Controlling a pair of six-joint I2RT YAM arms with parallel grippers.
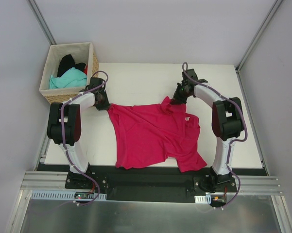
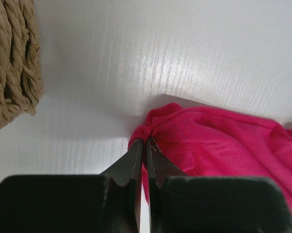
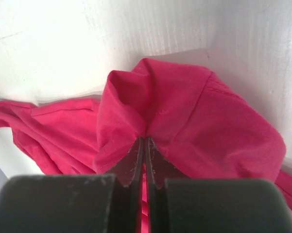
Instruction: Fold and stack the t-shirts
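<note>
Your left gripper (image 2: 146,141) and right gripper (image 3: 145,139) each pinch a far corner of the crimson shirt (image 1: 150,133), which spreads toward the table (image 1: 233,145) near edge.

We see the crimson-pink shirt (image 1: 155,138) rumpled on the bench (image 1: 136,80), left fingers (image 1: 106,104) at its far-left corner, right fingers (image 1: 176,99) at its far edge; a teal shirt (image 1: 68,79) and a black shirt (image 1: 65,63) sit in the basket (image 1: 68,95).

Wicker basket (image 1: 68,95) crowds your left gripper (image 2: 146,145), just beside it. You get bare table (image 1: 136,80) beyond crimson shirt (image 1: 150,136), far side and right.
</note>
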